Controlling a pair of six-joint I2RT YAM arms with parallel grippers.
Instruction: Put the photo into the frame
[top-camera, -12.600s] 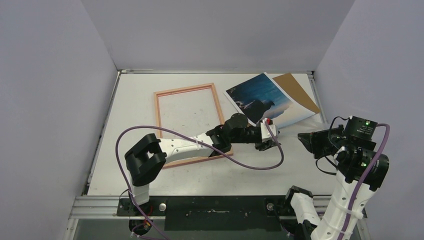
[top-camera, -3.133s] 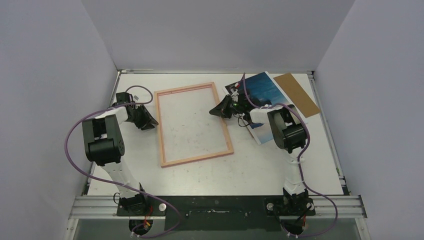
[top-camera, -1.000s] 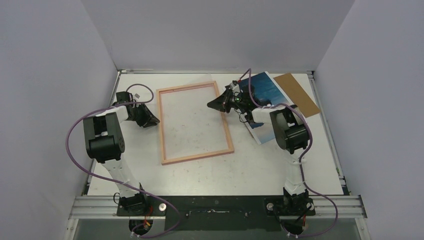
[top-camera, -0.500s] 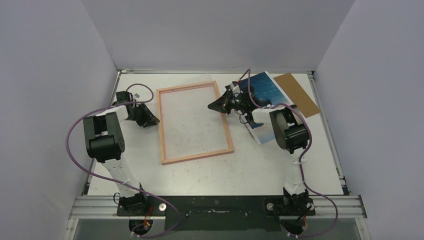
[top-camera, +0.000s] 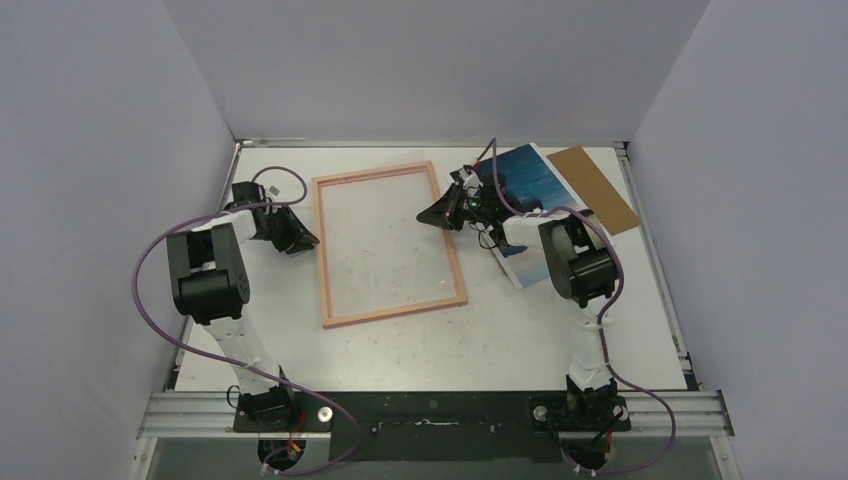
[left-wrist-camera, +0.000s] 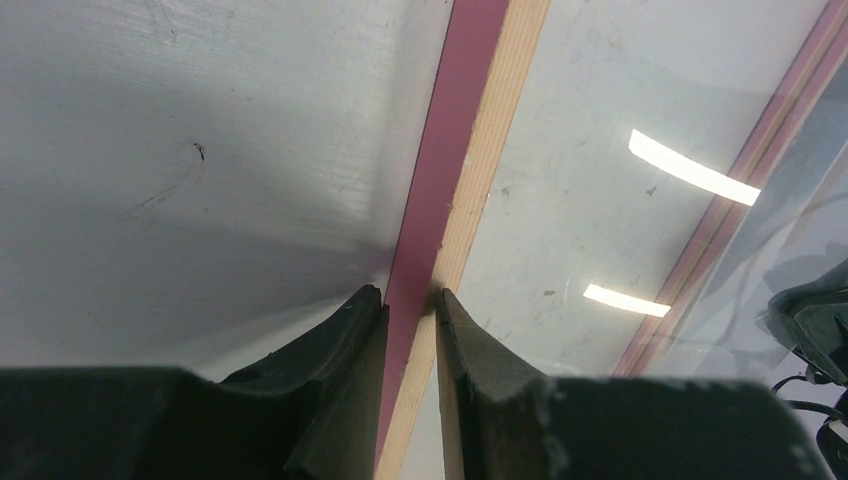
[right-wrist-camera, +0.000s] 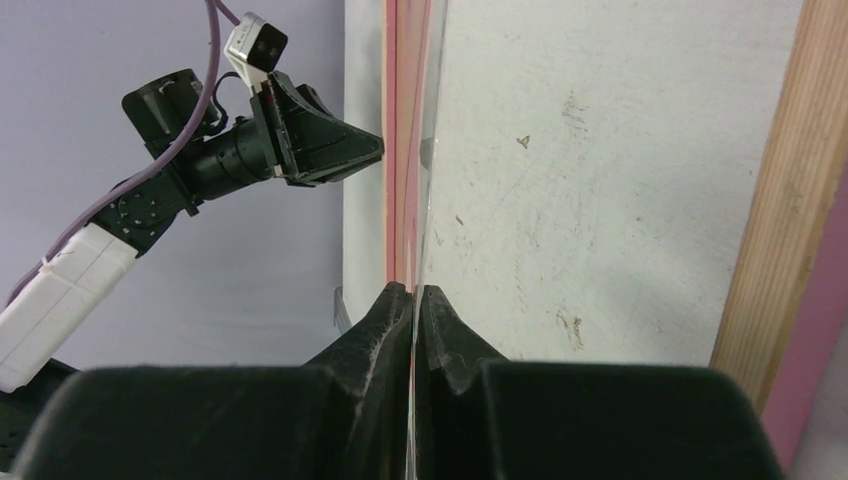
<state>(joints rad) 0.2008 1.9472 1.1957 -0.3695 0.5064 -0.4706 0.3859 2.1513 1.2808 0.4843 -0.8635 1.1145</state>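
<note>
Both grippers are nipped nearly closed, the left gripper (left-wrist-camera: 410, 300) on the left rail of the frame (top-camera: 395, 311), the right gripper (right-wrist-camera: 412, 292) on the clear sheet (top-camera: 385, 235), while the photo (top-camera: 535, 180) lies face-up beneath the right arm (top-camera: 560, 250).

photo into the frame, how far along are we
Done: nothing with the photo yet; it lies outside the frame. In hand: left claw pinches the frame's left rail, right claw pinches the clear sheet. Left: placing the photo and brown board.
</note>
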